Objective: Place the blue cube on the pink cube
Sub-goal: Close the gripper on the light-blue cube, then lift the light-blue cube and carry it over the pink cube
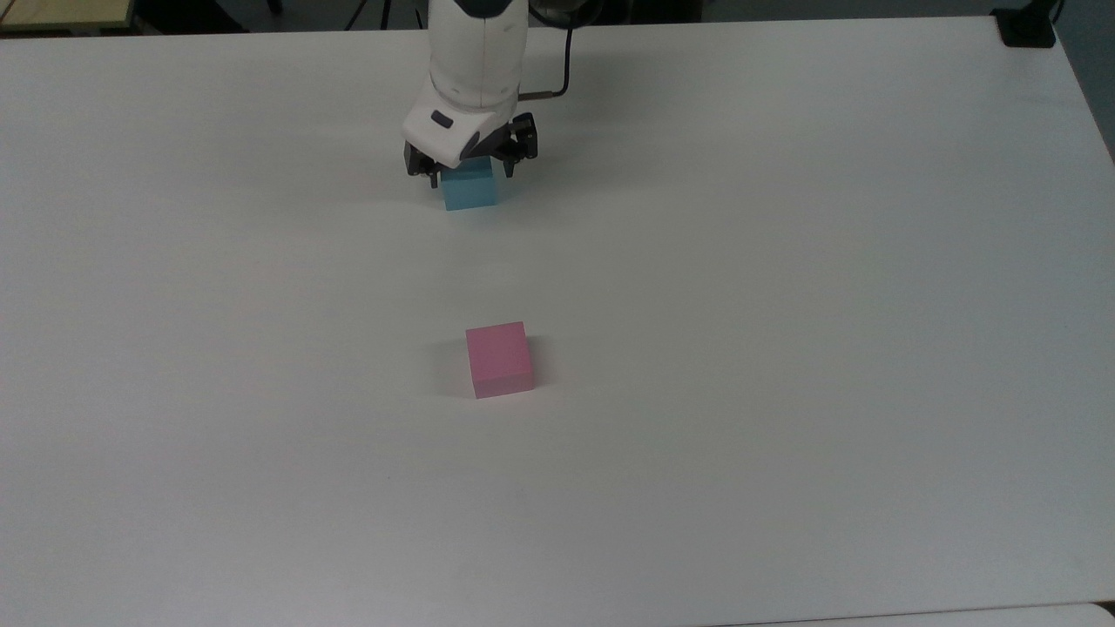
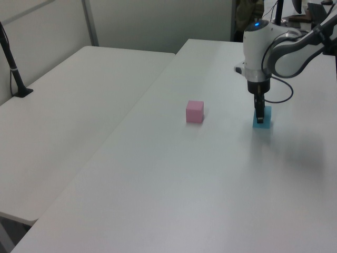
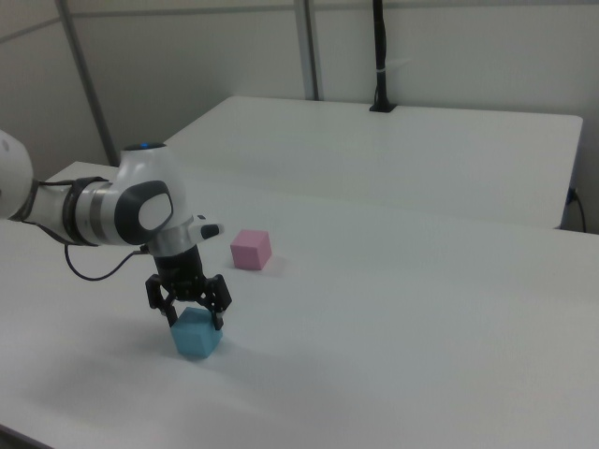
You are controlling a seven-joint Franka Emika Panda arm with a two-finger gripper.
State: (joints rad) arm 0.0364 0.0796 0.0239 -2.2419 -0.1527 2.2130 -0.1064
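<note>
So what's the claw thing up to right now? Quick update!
Claw open, straddling the blue cube, not gripping yet. Blue cube on the table. Pink cube sits apart, top bare. Nothing between them.

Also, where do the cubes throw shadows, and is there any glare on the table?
Top view: the pink cube throws only soft, faint shade on both sides; the blue cube hardly any. Left view: a pale sheen runs along the table. Right view: light shade lies under the blue cube.

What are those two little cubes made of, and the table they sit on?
Blue cube and pink cube: probably foam or painted wood, going by their flat, matte, plain faces with no glare; I can't tell which. Table: smooth white top with a soft sheen, likely laminate.
</note>
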